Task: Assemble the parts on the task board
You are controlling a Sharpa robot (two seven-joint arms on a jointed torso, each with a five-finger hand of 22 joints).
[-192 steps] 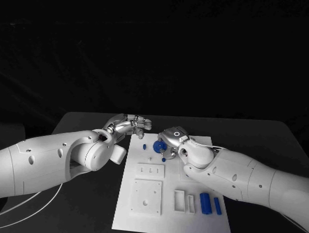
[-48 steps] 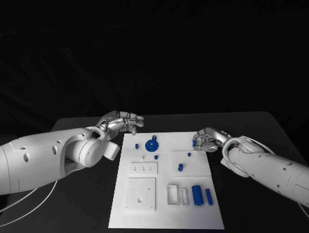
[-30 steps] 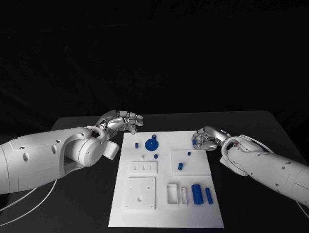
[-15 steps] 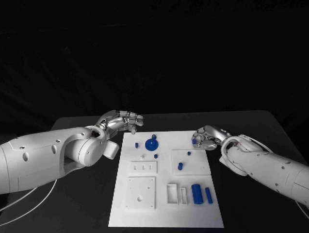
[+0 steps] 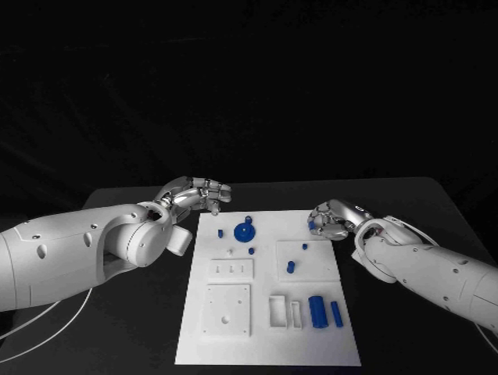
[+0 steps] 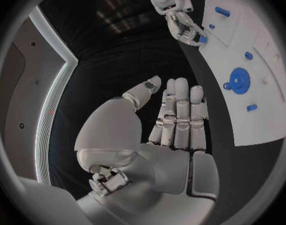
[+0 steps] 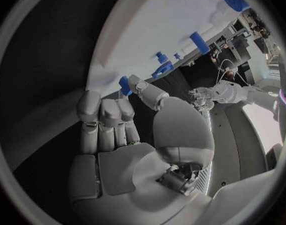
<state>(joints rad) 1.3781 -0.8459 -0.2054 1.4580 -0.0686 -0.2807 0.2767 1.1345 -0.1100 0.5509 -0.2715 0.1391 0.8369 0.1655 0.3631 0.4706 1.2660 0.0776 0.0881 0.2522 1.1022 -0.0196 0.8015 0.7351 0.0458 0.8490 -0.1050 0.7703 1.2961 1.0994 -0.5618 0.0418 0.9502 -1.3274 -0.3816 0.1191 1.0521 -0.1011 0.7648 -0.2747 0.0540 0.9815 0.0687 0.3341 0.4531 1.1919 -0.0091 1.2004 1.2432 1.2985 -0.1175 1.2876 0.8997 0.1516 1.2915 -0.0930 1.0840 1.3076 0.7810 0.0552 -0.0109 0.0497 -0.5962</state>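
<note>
Head view: the task board (image 5: 269,312) lies mid-table, the right hand (image 5: 330,219) at its far right corner pinching a small blue part (image 5: 314,223) — left wrist view: the left hand (image 6: 174,120) off the far left corner, fingers straight together, holding nothing — right wrist view: the part at the fingertips (image 7: 135,83).

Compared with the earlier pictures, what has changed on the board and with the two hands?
The right hand left the board's middle, uncovering the blue disc, and moved to the board's right edge, where its fingers pinch a small blue part. The left hand stayed off the board's far left corner.
</note>
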